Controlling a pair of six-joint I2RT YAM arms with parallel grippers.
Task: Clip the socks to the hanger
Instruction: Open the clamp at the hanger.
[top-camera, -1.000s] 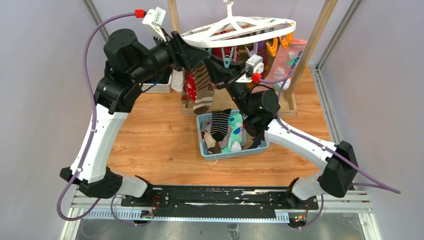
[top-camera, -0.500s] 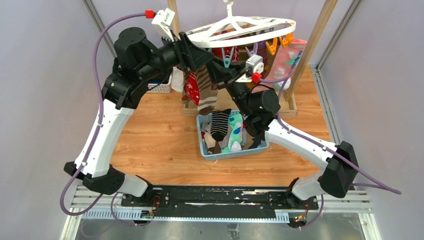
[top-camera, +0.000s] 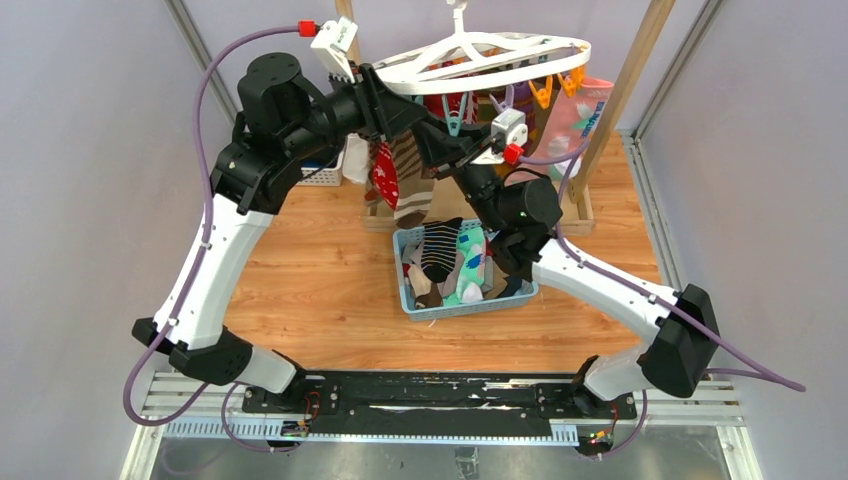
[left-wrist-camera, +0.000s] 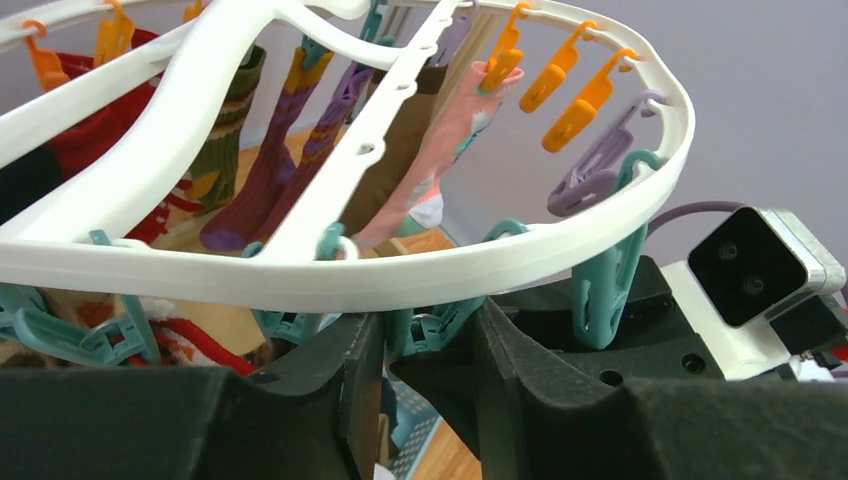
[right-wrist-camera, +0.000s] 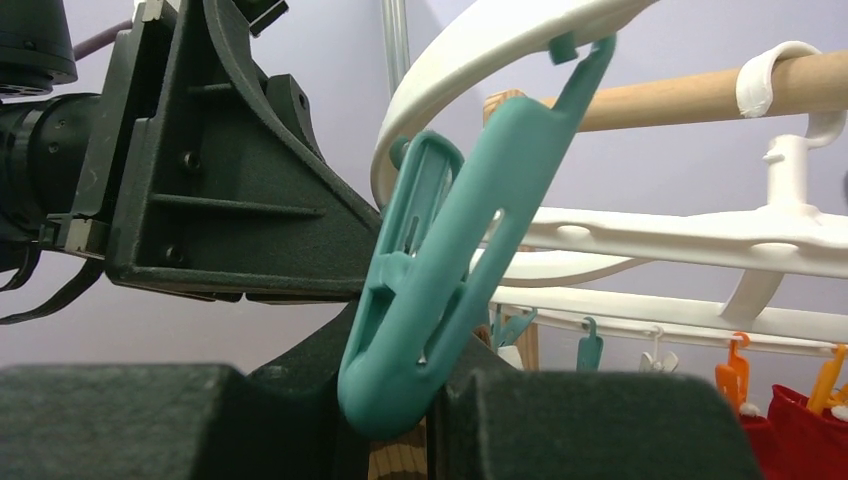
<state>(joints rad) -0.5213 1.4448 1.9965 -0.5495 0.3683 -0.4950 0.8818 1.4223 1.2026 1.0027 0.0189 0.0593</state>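
The white oval hanger (top-camera: 480, 52) hangs at the back, its rim (left-wrist-camera: 400, 280) running across the left wrist view. My left gripper (top-camera: 404, 108) reaches under that rim. Its jaws (left-wrist-camera: 428, 338) are shut on a teal clip (left-wrist-camera: 445, 318). My right gripper (top-camera: 432, 148) sits just below it, its jaws nearly shut. Another teal clip (right-wrist-camera: 450, 250) dangles in front of the right gripper (right-wrist-camera: 395, 400). A red snowflake sock (top-camera: 383, 175) hangs beside a brown striped one. Purple (left-wrist-camera: 270, 170) and pink (left-wrist-camera: 440, 150) socks hang further back.
A blue basket (top-camera: 404, 290) of loose socks (top-camera: 450, 262) stands on the wooden table under the right arm. Wooden frame posts (top-camera: 620, 95) rise around the hanger. A white basket (top-camera: 318, 178) sits at the back left. Orange clips (left-wrist-camera: 580, 100) hang empty on the far rim.
The left arm has edged right at the hanger's rim, and its jaws have narrowed onto the teal clip. The right arm has held still.
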